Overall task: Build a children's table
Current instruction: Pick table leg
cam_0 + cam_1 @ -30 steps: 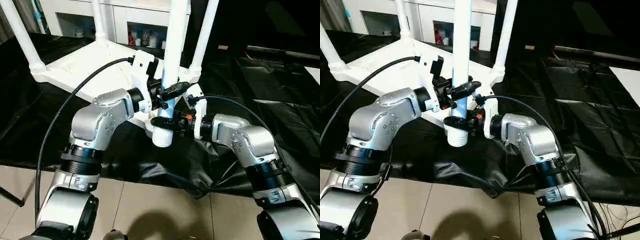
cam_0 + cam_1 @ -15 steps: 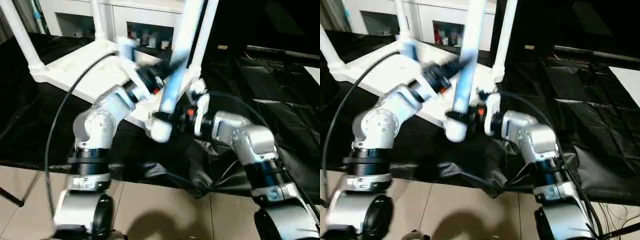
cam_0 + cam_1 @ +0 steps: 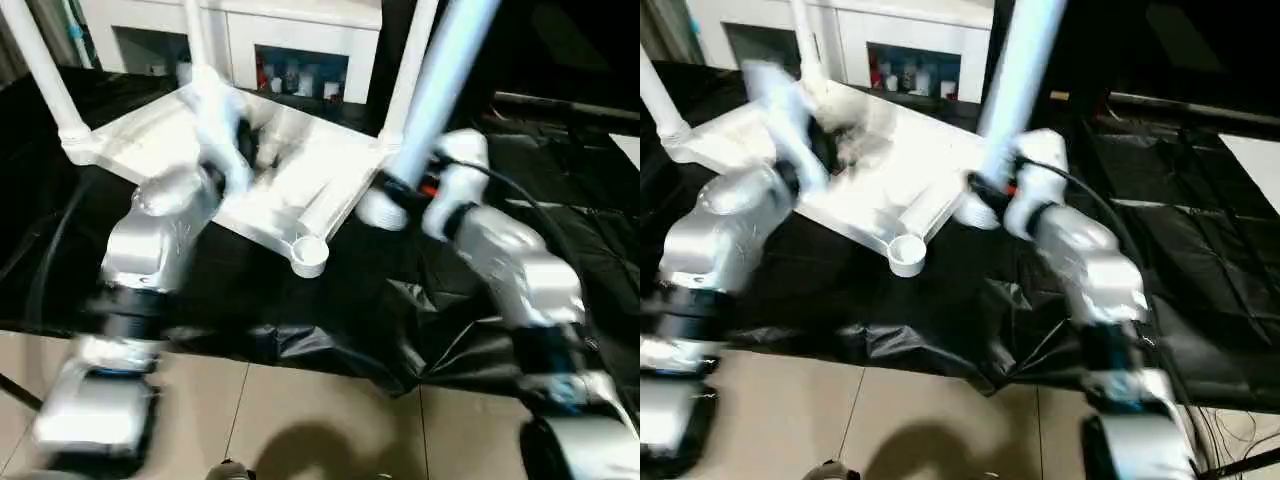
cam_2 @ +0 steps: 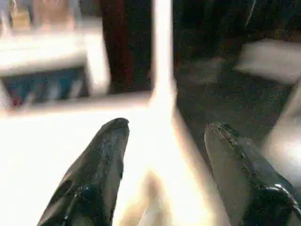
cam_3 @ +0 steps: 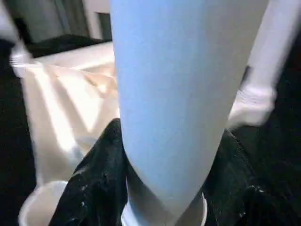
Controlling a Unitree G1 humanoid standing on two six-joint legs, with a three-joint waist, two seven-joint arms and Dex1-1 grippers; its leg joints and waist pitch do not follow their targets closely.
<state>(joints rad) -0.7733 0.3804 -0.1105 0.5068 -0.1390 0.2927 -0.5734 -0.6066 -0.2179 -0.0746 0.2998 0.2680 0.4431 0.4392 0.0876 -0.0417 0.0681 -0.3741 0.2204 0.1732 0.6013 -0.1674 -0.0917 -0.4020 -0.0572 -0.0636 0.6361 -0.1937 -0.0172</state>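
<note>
**Fourth leg held off the table top, near socket unfilled**

Currently, operator, your table top (image 3: 270, 165) lies upside down on the black sheet (image 3: 330, 300), ribbed underside facing up. Start at the left: a white leg (image 3: 35, 65) stands in the far-left corner socket, and a second leg (image 3: 197, 40) stands at the far corner, in front of the white cabinet (image 3: 290, 45).

Your left gripper (image 4: 162, 141) hangs above the underside of the top. In the left wrist view its two black fingers (image 4: 101, 160) stand apart with nothing between them: released. Motion blur hides finer detail of that arm in the head views.

At the near corner, the round socket (image 3: 309, 254) faces up, and no leg is seated in it.

Further right, a third leg (image 3: 412, 60) stands in the right corner socket. Just beside it, your right gripper (image 5: 164, 188) is clenched round the fourth leg (image 3: 445, 70), close to its thick lower end. The right wrist view shows a black finger (image 5: 94, 174) pressed against each side of the tube. That leg tilts with its upper end leaning to the right, and its lower end (image 3: 380, 208) sits beside the right edge of the top, near the third leg's socket. You cannot tell from these views whether that end touches the top.
</note>
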